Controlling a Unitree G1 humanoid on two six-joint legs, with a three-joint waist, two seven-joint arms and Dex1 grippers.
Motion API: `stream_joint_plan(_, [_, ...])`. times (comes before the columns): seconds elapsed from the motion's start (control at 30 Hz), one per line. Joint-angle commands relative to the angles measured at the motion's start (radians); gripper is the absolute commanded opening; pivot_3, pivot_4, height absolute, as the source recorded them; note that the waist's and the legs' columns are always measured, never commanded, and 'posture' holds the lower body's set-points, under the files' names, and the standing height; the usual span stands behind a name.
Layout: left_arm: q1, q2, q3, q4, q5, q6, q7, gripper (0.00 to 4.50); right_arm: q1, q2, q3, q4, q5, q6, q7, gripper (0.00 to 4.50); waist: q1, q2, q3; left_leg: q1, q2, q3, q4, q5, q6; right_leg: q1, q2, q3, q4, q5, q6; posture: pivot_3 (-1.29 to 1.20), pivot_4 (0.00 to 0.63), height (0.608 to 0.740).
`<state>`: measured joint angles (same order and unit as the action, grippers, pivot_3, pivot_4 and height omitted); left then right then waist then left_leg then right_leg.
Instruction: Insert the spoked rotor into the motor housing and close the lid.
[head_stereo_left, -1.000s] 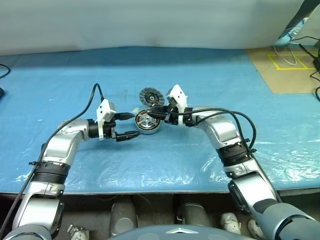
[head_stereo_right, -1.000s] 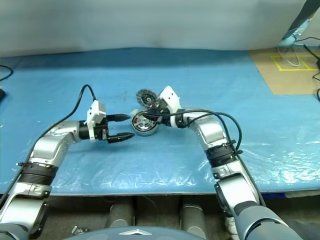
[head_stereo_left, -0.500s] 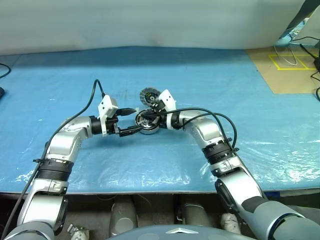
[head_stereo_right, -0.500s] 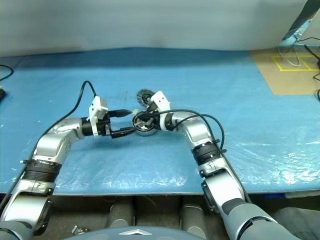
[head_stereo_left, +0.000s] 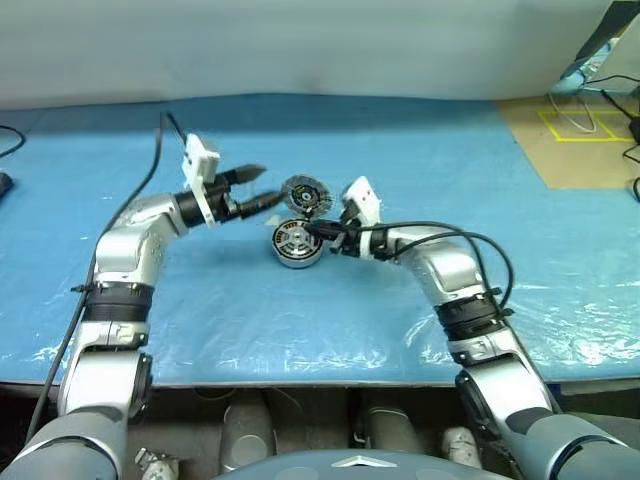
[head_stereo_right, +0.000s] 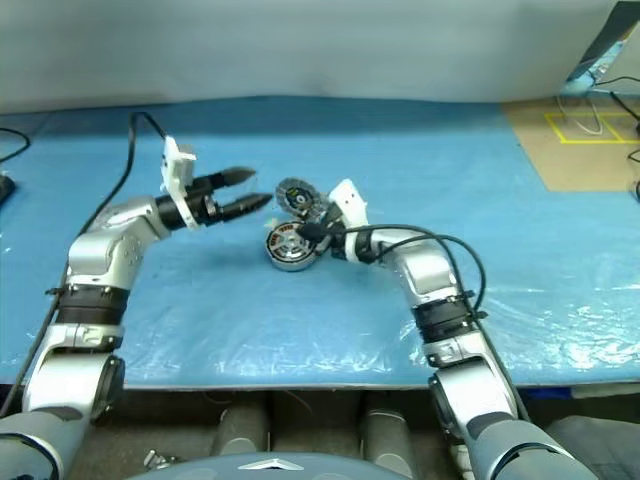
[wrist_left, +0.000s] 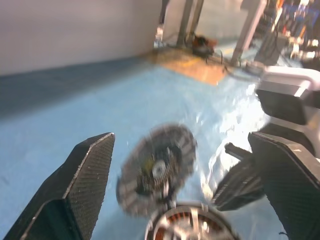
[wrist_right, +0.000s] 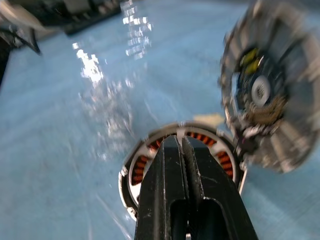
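The motor housing (head_stereo_left: 296, 244) sits open-side up on the blue table cover (head_stereo_left: 420, 160), copper windings showing, so parts can drop straight in. Just beyond it the lid (head_stereo_left: 305, 194) stands tilted on edge, finned face toward the robot, touching or nearly touching the housing's far rim. The right gripper (head_stereo_left: 312, 229) hangs over the housing's right edge with fingers pressed together and nothing between them. The left gripper (head_stereo_left: 256, 187) hovers left of the lid, fingers spread, seemingly lined up to take it. I cannot pick out the spoked rotor for sure.
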<state>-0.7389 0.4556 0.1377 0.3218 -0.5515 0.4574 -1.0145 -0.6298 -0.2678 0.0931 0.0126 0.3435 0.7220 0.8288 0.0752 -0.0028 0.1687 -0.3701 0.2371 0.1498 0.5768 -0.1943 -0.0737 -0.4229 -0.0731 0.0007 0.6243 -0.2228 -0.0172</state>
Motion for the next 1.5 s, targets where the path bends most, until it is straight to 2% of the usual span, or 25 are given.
stream_joint_plan(0.03, [-0.103,0.006,0.045,0.104,-0.020,0.000,-0.009,4.50,0.044,-0.080,-0.110,-0.196,0.125,0.115,0.005,0.08,0.005,0.000,0.000,0.000,0.000,0.000,0.000,0.000,0.000,0.000,0.000,0.000,0.000,0.000,0.000,0.00,0.150,0.740])
stream_joint_plan(0.13, [-0.195,-0.021,0.009,0.291,0.056,-0.096,-0.025,4.50,0.110,-0.143,-0.139,-0.274,0.150,0.154,-0.016,0.08,0.018,0.000,0.000,0.000,-0.001,0.000,-0.002,0.000,0.000,0.000,0.000,0.000,-0.002,0.000,0.000,0.00,0.150,0.740])
stream_joint_plan(0.23, [-0.293,-0.060,-0.027,0.512,0.145,-0.215,-0.034,3.91,0.160,-0.168,-0.161,-0.317,0.167,0.177,-0.053,0.00,0.022,0.000,0.000,0.000,-0.001,0.000,-0.002,0.000,0.000,0.000,0.000,0.000,-0.002,0.000,0.001,0.00,0.150,0.740])
stream_joint_plan(0.37, [-0.431,-0.130,-0.051,0.777,0.242,-0.355,-0.023,2.48,0.211,-0.174,-0.177,-0.370,0.188,0.201,-0.102,0.00,0.026,-0.001,0.001,-0.001,-0.002,-0.001,-0.001,0.000,0.000,0.000,-0.001,0.000,-0.002,0.001,0.003,0.00,0.150,0.740])
stream_joint_plan(0.5, [-0.521,-0.188,-0.064,0.912,0.324,-0.468,0.025,1.24,0.241,-0.187,-0.172,-0.404,0.197,0.210,-0.132,0.00,0.026,-0.002,0.001,-0.001,-0.003,-0.001,-0.001,0.000,0.000,0.000,-0.002,0.001,-0.003,0.002,0.004,0.00,0.150,0.740])
stream_joint_plan(0.63, [-0.570,-0.225,-0.042,0.955,0.342,-0.479,-0.037,1.24,0.266,-0.202,-0.180,-0.427,0.195,0.211,-0.168,0.00,0.026,-0.002,0.001,-0.002,-0.003,-0.002,-0.002,0.000,0.000,0.000,-0.002,0.001,-0.004,0.003,0.005,0.00,0.150,0.740])
stream_joint_plan(0.73, [-0.555,-0.233,-0.079,0.962,0.395,-0.497,-0.114,1.24,0.291,-0.212,-0.177,-0.442,0.185,0.207,-0.194,0.00,0.025,-0.002,0.001,-0.001,-0.004,-0.002,-0.002,0.000,0.000,0.000,-0.002,0.001,-0.003,0.003,0.005,0.00,0.150,0.740])
stream_joint_plan(0.83, [-0.524,-0.224,-0.140,0.960,0.473,-0.556,-0.200,1.24,0.309,-0.221,-0.170,-0.460,0.183,0.207,-0.213,0.00,0.026,-0.002,0.001,-0.001,-0.004,-0.002,-0.002,0.000,0.000,0.000,-0.002,0.001,-0.004,0.003,0.005,0.00,0.150,0.740])
stream_joint_plan(1.07, [-0.522,-0.191,-0.185,0.949,0.539,-0.630,-0.321,1.24,0.326,-0.254,-0.155,-0.471,0.172,0.199,-0.223,0.00,0.025,-0.002,0.001,0.002,-0.004,-0.002,-0.002,0.000,0.000,0.003,-0.002,0.001,-0.004,0.003,0.005,0.00,0.150,0.740])
stream_joint_plan(1.33, [-0.515,-0.158,-0.167,0.905,0.514,-0.626,-0.498,1.24,0.288,-0.287,-0.111,-0.425,0.148,0.165,-0.214,0.00,0.024,-0.002,0.001,0.002,-0.005,-0.002,-0.002,0.000,0.000,0.004,-0.004,0.001,-0.004,0.003,0.005,0.00,0.150,0.740])
stream_joint_plan(1.4, [-0.500,-0.138,-0.194,0.869,0.492,-0.607,-0.574,1.24,0.276,-0.287,-0.099,-0.426,0.150,0.164,-0.210,0.00,0.024,-0.002,0.001,0.002,-0.005,-0.002,-0.002,0.000,0.000,0.004,-0.003,0.001,-0.004,0.003,0.005,0.00,0.150,0.740])
stream_joint_plan(1.5, [-0.473,-0.112,-0.244,0.817,0.471,-0.613,-0.600,1.24,0.267,-0.289,-0.098,-0.430,0.160,0.166,-0.200,0.00,0.025,-0.002,0.001,0.002,-0.005,-0.002,-0.004,0.000,0.000,0.003,-0.003,0.001,-0.005,0.003,0.005,0.00,0.150,0.740])
